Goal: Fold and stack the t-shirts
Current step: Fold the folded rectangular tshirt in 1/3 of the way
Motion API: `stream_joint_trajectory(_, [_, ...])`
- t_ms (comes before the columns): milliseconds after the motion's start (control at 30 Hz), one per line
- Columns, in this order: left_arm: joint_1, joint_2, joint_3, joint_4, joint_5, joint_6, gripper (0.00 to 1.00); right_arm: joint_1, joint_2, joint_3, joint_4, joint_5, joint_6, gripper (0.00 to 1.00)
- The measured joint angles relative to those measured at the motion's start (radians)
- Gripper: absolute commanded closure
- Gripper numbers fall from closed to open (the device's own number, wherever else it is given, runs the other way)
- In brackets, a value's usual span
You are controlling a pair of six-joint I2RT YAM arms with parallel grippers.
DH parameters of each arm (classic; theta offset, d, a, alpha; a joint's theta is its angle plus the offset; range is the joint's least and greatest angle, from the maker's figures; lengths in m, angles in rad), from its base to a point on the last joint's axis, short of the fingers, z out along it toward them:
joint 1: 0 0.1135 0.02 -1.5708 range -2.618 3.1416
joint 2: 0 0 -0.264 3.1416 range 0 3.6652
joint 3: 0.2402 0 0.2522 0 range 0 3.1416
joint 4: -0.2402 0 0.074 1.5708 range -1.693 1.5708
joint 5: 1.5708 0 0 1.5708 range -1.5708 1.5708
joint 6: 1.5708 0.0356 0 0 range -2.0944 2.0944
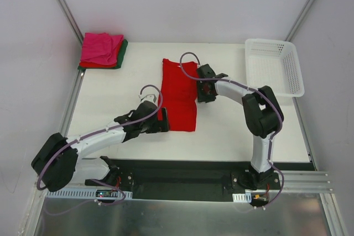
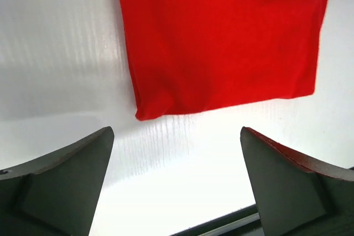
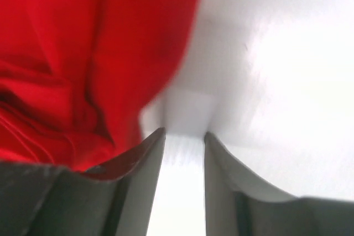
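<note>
A bright red t-shirt [image 1: 180, 95] lies folded into a long strip on the middle of the white table [image 1: 110, 98]. My left gripper [image 1: 164, 125] is at its near left corner, wide open and empty; in the left wrist view the gripper [image 2: 177, 139] faces the shirt's near edge [image 2: 221, 42] with bare table between the fingers. My right gripper [image 1: 202, 90] is at the shirt's right edge. In the right wrist view the gripper [image 3: 184, 136] has its jaws a narrow gap apart over bare table, and the red cloth [image 3: 83, 53] lies just left of the left finger [image 3: 149, 153].
A folded stack of shirts [image 1: 102, 50], magenta on top of red and dark green, sits at the back left corner. A white lattice basket [image 1: 275, 66] stands at the back right. A black rail [image 1: 182, 172] runs along the near edge.
</note>
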Motion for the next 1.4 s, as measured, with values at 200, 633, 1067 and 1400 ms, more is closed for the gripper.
stream_joint_trajectory(200, [0.000,-0.164,-0.003,-0.095,-0.046,0.000,0.01,-0.006,-0.115,-0.111,-0.042,0.090,-0.011,0.60])
stream_joint_trajectory(633, [0.000,-0.158,0.018,-0.162,-0.117,0.015,0.02,-0.006,-0.330,-0.188,0.004,-0.102,-0.031,0.99])
stream_joint_trajectory(1067, [0.000,-0.156,0.019,-0.164,-0.157,0.018,0.02,0.042,-0.173,-0.141,0.055,-0.335,-0.047,0.99])
stream_joint_trajectory(1400, [0.000,-0.126,0.021,-0.165,-0.158,0.019,0.02,0.047,-0.105,-0.043,0.075,-0.402,-0.047,0.99])
